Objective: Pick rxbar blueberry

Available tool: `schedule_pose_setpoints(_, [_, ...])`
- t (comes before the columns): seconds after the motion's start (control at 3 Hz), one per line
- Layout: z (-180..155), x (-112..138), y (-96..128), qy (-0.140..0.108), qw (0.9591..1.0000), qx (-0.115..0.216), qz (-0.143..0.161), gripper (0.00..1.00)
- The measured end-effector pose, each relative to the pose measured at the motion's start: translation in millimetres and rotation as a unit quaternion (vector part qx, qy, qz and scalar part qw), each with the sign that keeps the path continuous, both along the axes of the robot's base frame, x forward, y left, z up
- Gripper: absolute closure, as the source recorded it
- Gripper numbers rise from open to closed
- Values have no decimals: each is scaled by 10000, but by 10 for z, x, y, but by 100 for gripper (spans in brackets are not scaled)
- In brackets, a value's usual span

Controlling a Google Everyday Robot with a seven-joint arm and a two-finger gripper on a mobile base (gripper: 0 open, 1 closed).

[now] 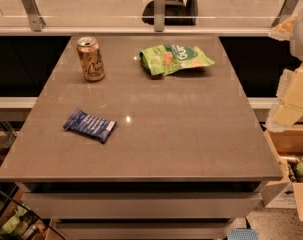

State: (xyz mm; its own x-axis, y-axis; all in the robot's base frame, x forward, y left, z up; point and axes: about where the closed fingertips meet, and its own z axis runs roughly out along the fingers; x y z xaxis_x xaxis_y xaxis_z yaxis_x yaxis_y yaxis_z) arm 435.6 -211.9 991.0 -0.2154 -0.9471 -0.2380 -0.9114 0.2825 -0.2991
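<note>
Now: rxbar blueberry (89, 125) at 8 o'clock on the table (181, 124).
Gripper (291, 96) at 3 o'clock, beyond the edge; its grip cannot be told.

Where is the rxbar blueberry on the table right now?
In the camera view, the rxbar blueberry lies front-left on the table, nearer than the gold can; the gripper is beyond the right edge.

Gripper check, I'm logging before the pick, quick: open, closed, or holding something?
Gripper: at the right edge, beside the table; open or closed cannot be told. The rxbar blueberry lies on the table, apart from it.
</note>
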Motion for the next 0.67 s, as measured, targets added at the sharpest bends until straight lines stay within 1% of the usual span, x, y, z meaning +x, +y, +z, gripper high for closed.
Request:
schedule_pose_setpoints(0.33, [3,-105,9,-171,9990,395,-106,0])
schedule_pose_setpoints(0.67, [-47,-171,85,-287,9937,1069,-167,0])
